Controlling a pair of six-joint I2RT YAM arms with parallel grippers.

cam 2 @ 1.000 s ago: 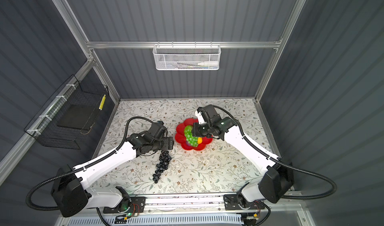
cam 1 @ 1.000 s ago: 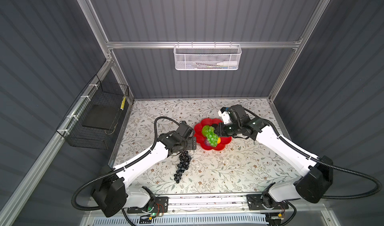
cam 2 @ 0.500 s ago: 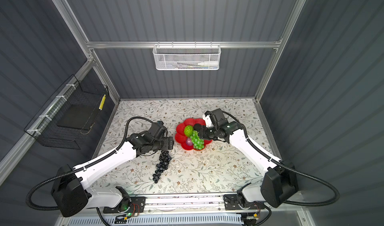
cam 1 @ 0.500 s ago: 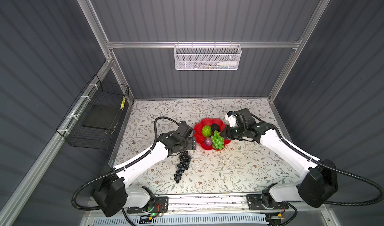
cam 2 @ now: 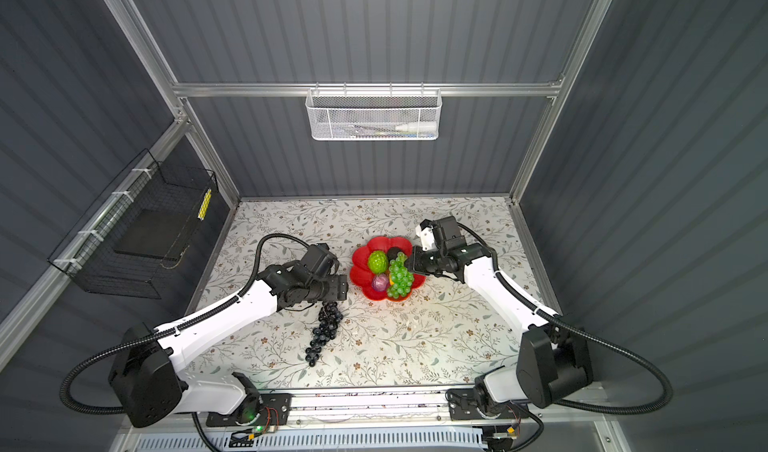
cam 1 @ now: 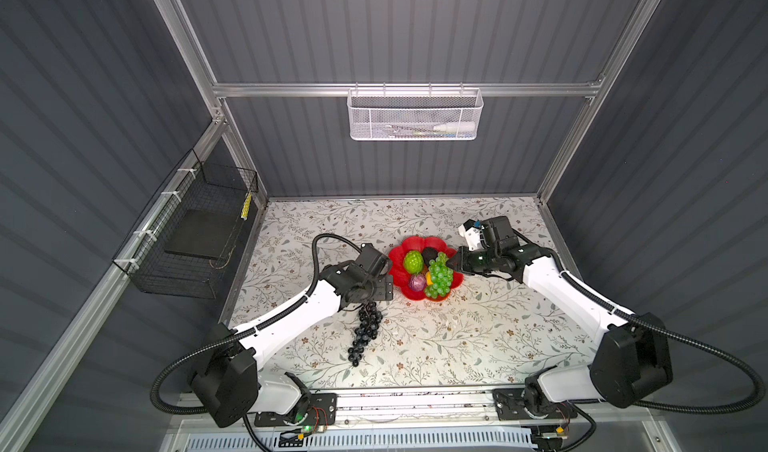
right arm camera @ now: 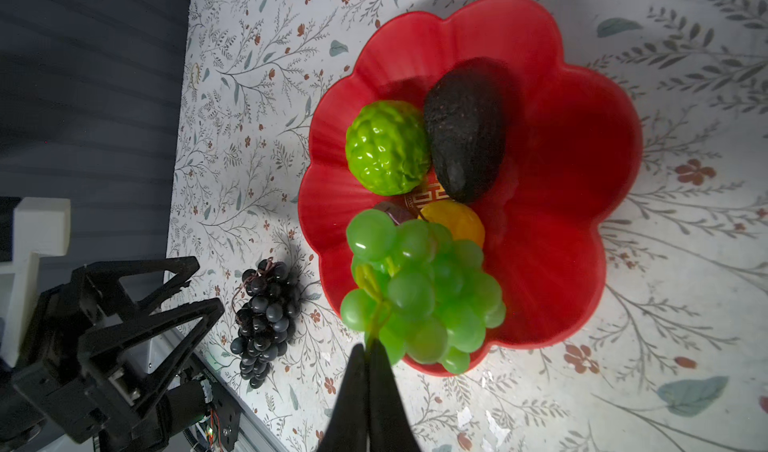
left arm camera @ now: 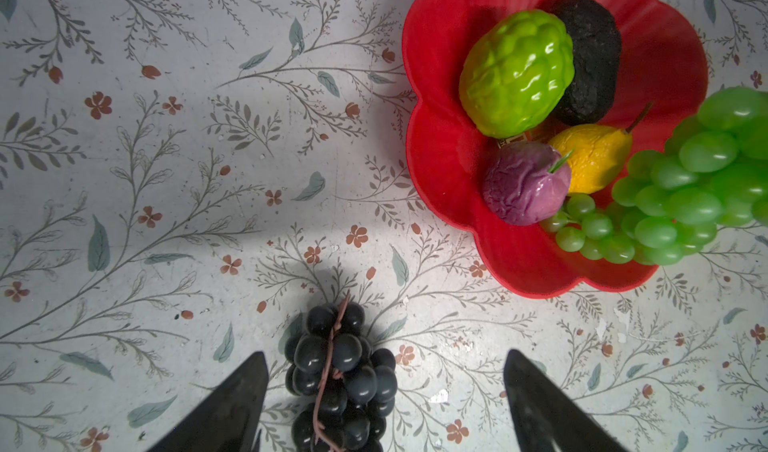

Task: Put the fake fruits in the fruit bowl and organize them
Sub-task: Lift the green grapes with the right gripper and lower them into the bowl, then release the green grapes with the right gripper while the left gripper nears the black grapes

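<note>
Pinching the stem of the green grapes (right arm camera: 419,296) with my right gripper (right arm camera: 368,348), whose jaws are pressed together on it, I hold the bunch over the red bowl (right arm camera: 573,180), at the side toward my right arm. Whether the lowest grapes rest on the bowl I cannot tell.

Inside the bowl lies the green bumpy fruit (right arm camera: 386,151), touching the avocado (right arm camera: 465,130). Near the bowl's middle are the yellow fruit (right arm camera: 455,221) and the purple fruit (left arm camera: 525,184), side by side.

My left gripper (left arm camera: 384,356) stands wide open above the dark grapes (left arm camera: 340,371), with one finger on each side of the bunch's stem end. These grapes lie on the table (cam 1: 457,338) just outside the bowl, on the side of my left arm.

The table is pale, printed with thin branches, grey leaves and small red flowers. Dark grey ribbed walls (cam 1: 374,26) in a metal frame (cam 1: 407,89) stand around it. A white basket (cam 1: 415,115) hangs on the wall far behind the bowl. A black basket (cam 1: 195,238) hangs on the wall beyond the dark grapes' side.
</note>
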